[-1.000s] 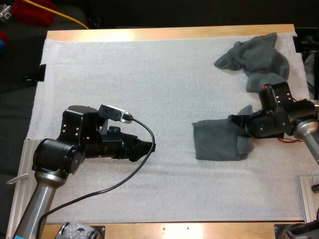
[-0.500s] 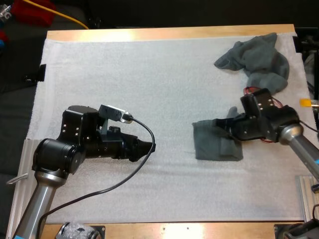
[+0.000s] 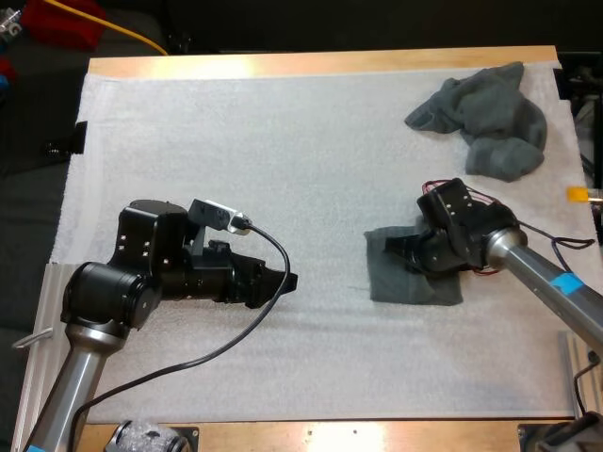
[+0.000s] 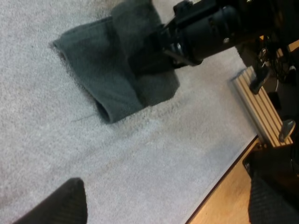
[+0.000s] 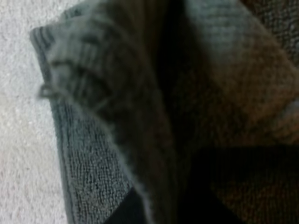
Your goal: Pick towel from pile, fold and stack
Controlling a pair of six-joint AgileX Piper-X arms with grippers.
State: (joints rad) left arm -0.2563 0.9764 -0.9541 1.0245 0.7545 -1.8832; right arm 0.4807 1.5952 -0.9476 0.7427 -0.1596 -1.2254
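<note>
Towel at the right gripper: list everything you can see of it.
The towel is dark grey-green with a knit look. It is folded into a rough rectangle and lies flat on the white mat, right of centre, apart from the crumpled towel farther back. The right gripper pinches one flap, held up over the flat part.

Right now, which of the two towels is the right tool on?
The flat towel near the mat's right middle, its flap lifted by the right tool; the crumpled towel lies untouched at the far right corner.
</note>
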